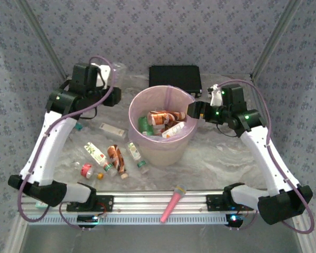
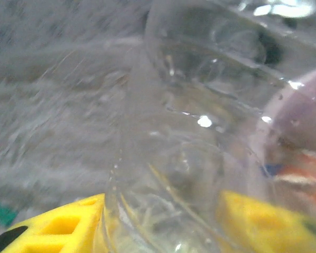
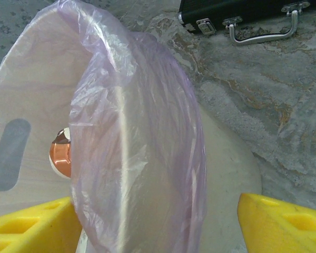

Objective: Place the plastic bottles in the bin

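Left wrist view: left claw [image 2: 163, 211] straddles a clear bottle [image 2: 200, 105], and it's clamped, not just flanking. Bin [image 1: 168, 153] sits to its right on the tabletop [image 1: 216, 158], several bottles [image 1: 163, 118] already inside. Right claw [image 3: 158, 221] hangs spread over the rim.

— Where does the top view sit?
— High above the near edge of the grey marbled table [image 1: 226, 158], looking down across it.
— And the wrist views?
— The right one faces the round cream bucket lined with pink plastic [image 3: 137, 132], very close to its rim, with the flat black latched case [image 3: 237, 8] beyond. The top view shares both. The left one, blurred, sits right up against a clear plastic bottle [image 2: 200, 132].
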Available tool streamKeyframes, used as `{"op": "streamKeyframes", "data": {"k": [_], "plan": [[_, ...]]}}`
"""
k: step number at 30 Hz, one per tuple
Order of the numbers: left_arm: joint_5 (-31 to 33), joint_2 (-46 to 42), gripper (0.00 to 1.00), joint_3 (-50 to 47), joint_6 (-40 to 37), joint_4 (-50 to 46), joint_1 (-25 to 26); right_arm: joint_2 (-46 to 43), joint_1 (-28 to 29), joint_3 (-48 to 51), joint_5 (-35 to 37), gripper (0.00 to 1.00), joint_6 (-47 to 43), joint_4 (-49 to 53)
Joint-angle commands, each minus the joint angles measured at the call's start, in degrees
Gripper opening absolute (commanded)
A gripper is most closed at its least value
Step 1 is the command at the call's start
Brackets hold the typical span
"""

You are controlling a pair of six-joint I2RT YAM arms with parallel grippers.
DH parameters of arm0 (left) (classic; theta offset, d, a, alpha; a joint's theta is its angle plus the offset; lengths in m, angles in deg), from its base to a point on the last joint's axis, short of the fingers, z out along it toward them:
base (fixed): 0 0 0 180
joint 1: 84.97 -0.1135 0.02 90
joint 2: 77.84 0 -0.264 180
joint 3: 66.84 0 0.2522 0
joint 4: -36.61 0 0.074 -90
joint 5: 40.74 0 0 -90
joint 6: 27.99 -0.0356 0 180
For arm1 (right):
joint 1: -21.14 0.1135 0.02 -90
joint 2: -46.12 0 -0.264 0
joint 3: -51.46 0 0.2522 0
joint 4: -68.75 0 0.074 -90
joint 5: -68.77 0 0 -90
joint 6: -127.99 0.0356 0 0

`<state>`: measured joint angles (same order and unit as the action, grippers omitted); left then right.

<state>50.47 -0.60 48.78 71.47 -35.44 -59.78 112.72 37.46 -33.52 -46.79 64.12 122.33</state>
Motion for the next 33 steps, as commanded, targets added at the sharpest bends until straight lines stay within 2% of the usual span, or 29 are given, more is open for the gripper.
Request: {"op": "streamKeyframes", "data": {"k": [1,6,10,13,19,27,33], "plan": [[3.17,-0.58,0.32,6.08,-1.16,-2.45,7.91,-1.45,0.88,-2.27,3.49,0.78,0.43,2.92],[3.15,3.8,0.28,11.88,-2.07,-2.98,19.43,-1.55,1.46,-2.46,3.64,0.78,0.98,2.83],[-2.56,8.79,0.23,12.35,-0.65,-3.18,22.82,-3.41,1.75,-4.0,5.34,0.79,1.67,1.91],[-3.39,11.16,0.22,10.76,-0.57,-1.96,25.06,-4.28,1.45,-9.0,6.84,0.79,-0.03,4.47],[-3.92,15.17,0.21,7.7,-0.47,-1.39,26.64,-4.41,0.9,-14.78,6.56,0.8,-0.99,6.94],[-5.17,15.79,0.22,1.78,0.47,-1.51,27.64,-4.23,-0.29,-12.94,6.02,0.79,-0.93,6.92],[-7.06,14.56,0.31,-1.97,1.47,-2.63,27.63,-2.6,-0.24,-11.82,4.22,0.75,-1.43,7.82]]}}
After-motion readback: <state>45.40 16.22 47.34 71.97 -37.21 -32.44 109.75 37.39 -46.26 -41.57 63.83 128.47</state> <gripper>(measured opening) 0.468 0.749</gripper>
